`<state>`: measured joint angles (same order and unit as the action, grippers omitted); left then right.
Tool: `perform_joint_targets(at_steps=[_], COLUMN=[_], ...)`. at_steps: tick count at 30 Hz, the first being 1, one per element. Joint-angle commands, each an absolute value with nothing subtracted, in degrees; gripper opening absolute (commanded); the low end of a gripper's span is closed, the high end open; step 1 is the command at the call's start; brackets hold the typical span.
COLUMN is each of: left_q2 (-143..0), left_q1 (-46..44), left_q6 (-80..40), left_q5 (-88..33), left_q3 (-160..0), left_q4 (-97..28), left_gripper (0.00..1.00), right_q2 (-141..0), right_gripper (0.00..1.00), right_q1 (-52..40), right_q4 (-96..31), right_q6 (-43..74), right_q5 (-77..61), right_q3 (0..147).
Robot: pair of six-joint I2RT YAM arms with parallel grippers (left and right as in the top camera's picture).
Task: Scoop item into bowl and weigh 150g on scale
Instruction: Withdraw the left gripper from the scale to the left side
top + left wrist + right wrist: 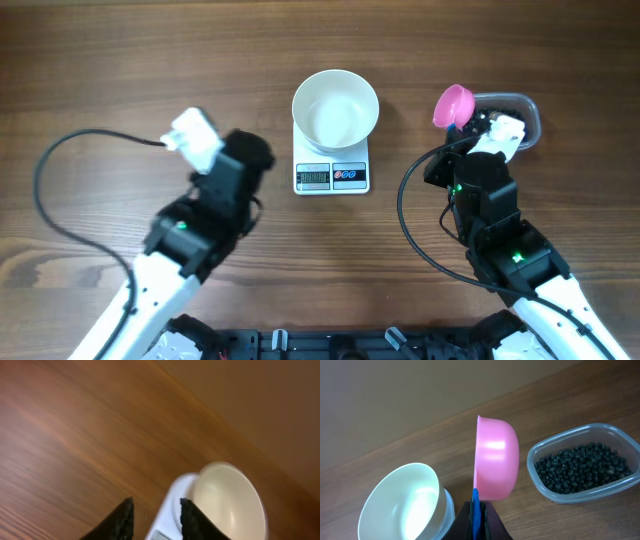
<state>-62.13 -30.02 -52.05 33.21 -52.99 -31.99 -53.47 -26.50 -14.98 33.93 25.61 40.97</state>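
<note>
The white bowl point(335, 108) stands on the scale point(332, 176) and looks empty inside. My right gripper point(479, 510) is shut on the blue handle of a pink scoop point(495, 460), which hangs tipped on its side between the bowl point(400, 502) and a clear tub point(620, 485). The item point(582, 462), a heap of small black beads, lies in that tub. My left gripper point(156, 517) is open with nothing between its fingers, just left of the scale point(170, 505) and the bowl point(227, 502).
In the overhead view the clear tub point(527, 104) sits at the back right, partly hidden behind my right arm, with the pink scoop point(453, 105) beside it. Black cables loop over the wooden table point(120, 60) by both arms.
</note>
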Motion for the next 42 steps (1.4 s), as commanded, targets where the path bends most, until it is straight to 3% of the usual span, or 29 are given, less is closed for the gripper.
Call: perform_joint_targets(at_steps=[1, 2, 3, 9, 13, 22, 28, 42], left_q2=[-59.9, -59.59, -59.51, -60.73, -59.9, -57.32, -57.89, -57.87], left_q1=[-24.43, -23.64, -23.27, -22.98, -21.78, -18.46, -18.46, -18.48], left_q6=[-47.99, -48.01, -47.99, -48.38, -33.58, -30.02, -30.02, -30.02], left_q5=[35.44, 35.42, 35.44, 30.0, 27.24, 35.86, 35.86, 35.86], left_q3=[-53.32, -53.32, -53.32, -53.25, -53.89, -54.0, -54.0, -54.0], left_q4=[-34.76, -35.75, -36.6, -42.48, -40.99, -45.93, -45.95, -45.95], left_gripper=[0.74, 0.96, 1.0, 1.0, 1.0, 1.0, 1.0, 1.0], right_q2=[-53.89, -53.89, -53.89, -53.89, -53.91, -56.82, -56.9, -56.9], right_gripper=[0.04, 0.04, 0.04, 0.04, 0.04, 0.04, 0.04, 0.04], right_q1=[-26.26, -26.26, -26.26, -26.26, -26.26, -26.28, -26.26, -26.26], right_q4=[-14.68, -14.68, -14.68, -14.61, -14.66, -17.5, -20.69, -20.58], right_q6=[32.97, 32.97, 32.97, 32.99, 31.42, 27.97, 42.35, 58.39], right_q5=[26.98, 26.98, 26.98, 27.0, 27.0, 25.1, 22.7, 22.63], right_q3=[41.69, 41.69, 41.69, 41.69, 41.69, 41.69, 41.69, 41.69])
